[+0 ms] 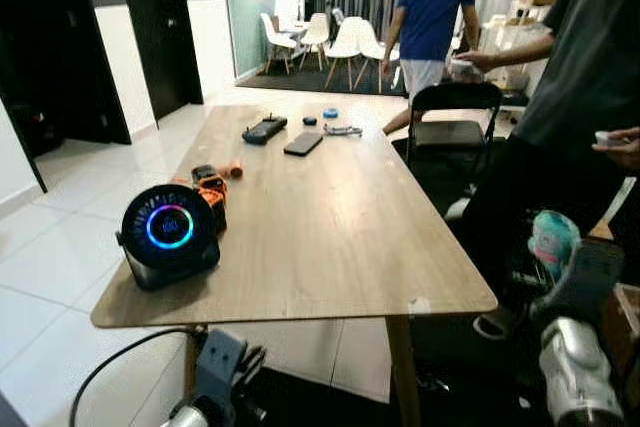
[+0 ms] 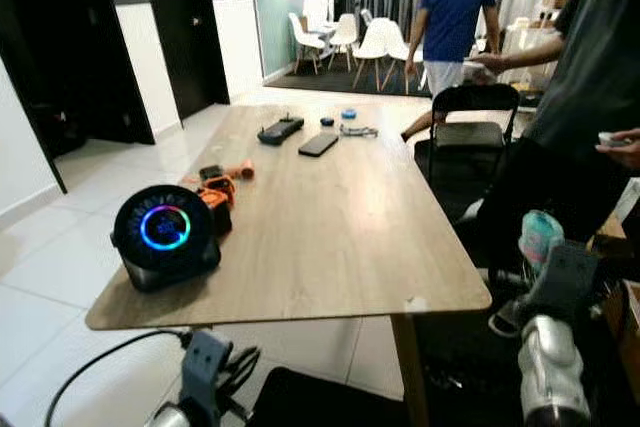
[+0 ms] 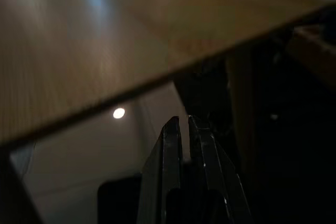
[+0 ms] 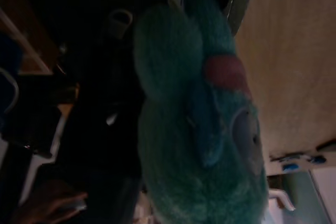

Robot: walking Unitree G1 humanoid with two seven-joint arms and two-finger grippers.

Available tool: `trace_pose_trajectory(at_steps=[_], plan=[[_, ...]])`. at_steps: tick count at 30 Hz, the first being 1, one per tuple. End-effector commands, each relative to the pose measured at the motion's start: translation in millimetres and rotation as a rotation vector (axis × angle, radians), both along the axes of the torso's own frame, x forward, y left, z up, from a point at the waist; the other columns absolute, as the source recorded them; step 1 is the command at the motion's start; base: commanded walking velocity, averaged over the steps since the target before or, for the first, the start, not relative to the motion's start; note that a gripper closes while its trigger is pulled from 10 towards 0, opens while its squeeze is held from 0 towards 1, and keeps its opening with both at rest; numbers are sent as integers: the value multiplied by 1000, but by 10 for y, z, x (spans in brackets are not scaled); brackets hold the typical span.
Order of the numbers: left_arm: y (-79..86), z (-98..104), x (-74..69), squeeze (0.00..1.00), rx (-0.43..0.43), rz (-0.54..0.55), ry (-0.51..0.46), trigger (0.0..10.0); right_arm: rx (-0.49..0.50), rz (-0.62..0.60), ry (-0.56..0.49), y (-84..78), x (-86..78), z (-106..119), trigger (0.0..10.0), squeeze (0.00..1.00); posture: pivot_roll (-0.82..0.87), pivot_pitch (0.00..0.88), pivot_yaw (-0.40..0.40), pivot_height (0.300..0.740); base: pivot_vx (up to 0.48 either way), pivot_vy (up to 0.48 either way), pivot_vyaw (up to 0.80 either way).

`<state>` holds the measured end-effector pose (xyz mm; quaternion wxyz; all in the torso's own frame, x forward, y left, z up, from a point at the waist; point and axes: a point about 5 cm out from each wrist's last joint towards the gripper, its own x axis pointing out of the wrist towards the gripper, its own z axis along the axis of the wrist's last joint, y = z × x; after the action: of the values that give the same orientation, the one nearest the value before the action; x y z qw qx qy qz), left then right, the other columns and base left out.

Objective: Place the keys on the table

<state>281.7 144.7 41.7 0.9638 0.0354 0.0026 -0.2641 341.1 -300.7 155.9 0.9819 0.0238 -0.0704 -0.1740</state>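
Worktop: we stand at the near end of a long, light brown wooden worktop (image 1: 330, 227).
Keys: we see one small bunch of keys (image 1: 342, 130) lying on the far end of the worktop, well away from both arms.
Near the keys: one flat black phone (image 1: 303, 143), one black remote-like gadget (image 1: 264, 130), one round blue lid (image 1: 330, 113) and one tiny dark thing beside it.
Near end: one round black speaker with a glowing blue and pink ring (image 1: 170, 234), with orange and black things (image 1: 212, 187) just behind it.
Writing: we can read no words or brand names.
Left gripper: our left gripper (image 3: 185, 124) is low, under the worktop's edge, and its jaws are pressed close together with nothing between them.
Right gripper: our right gripper (image 1: 552, 247) is beside the worktop's right edge, pinching one fluffy teal toy with a pink patch (image 4: 202, 129).
People: two, one in a blue shirt (image 1: 432, 9) far off, one in a dark grey shirt (image 1: 570, 57) close on the right.
Chairs: one black folding chair (image 1: 452, 119) by the worktop, and a few white chairs (image 1: 340, 42) far back.
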Motion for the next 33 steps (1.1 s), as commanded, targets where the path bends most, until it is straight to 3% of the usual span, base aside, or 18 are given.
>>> trace_pose_trajectory(at_steps=[1, 2, 3, 7, 10, 13, 16, 19, 25, 33], plan=[[-25, 4, -13, 0, -13, -25, 10, 10000, 3, 33, 92, 35, 14, -141, 10000, 0, 1, 24, 8, 740, 0, 0, 0], [-25, 4, -13, 0, -13, -25, 10, 10000, 3, 33, 92, 35, 14, -141, 10000, 0, 1, 24, 8, 740, 0, 0, 0], [-69, 96, 16, 0, -24, -70, -18, 10000, -23, 109, 155, 159, 119, -158, 10000, 0, 3, 16, 1, 740, 0, 0, 0], [-133, 194, 41, 0, -31, -114, -48, 10000, -43, 163, 209, 261, 204, -172, 10000, 0, 6, 11, -5, 740, 0, 0, 0], [-144, 240, 58, 0, -33, -115, -65, 10000, -18, 177, 235, 288, 233, -184, 10000, 0, 7, 11, -8, 740, 0, 0, 0], [-145, 329, 103, 0, -34, -98, -102, 10000, -1, 273, 270, 432, 299, -187, 10000, 0, 9, 12, -14, 740, 0, 0, 0], [-138, 442, 153, 0, -46, -81, -131, 10000, -36, 514, 313, 790, 377, -212, 10000, 0, 11, 14, -18, 740, 0, 0, 0], [-152, 533, 199, 0, -59, -69, -154, 10000, -48, 630, 319, 1003, 405, -228, 10000, 0, 16, 19, -20, 740, 0, 0, 0], [-220, 641, 263, 0, -73, -80, -179, 10000, -41, 636, 317, 1142, 432, -245, 10000, 0, 20, 31, -17, 740, 0, 0, 0], [-345, 680, 277, 0, -85, -112, -177, 10000, -20, 578, 318, 1129, 466, -213, 10000, 0, 27, 63, -16, 740, 0, 0, 0]])
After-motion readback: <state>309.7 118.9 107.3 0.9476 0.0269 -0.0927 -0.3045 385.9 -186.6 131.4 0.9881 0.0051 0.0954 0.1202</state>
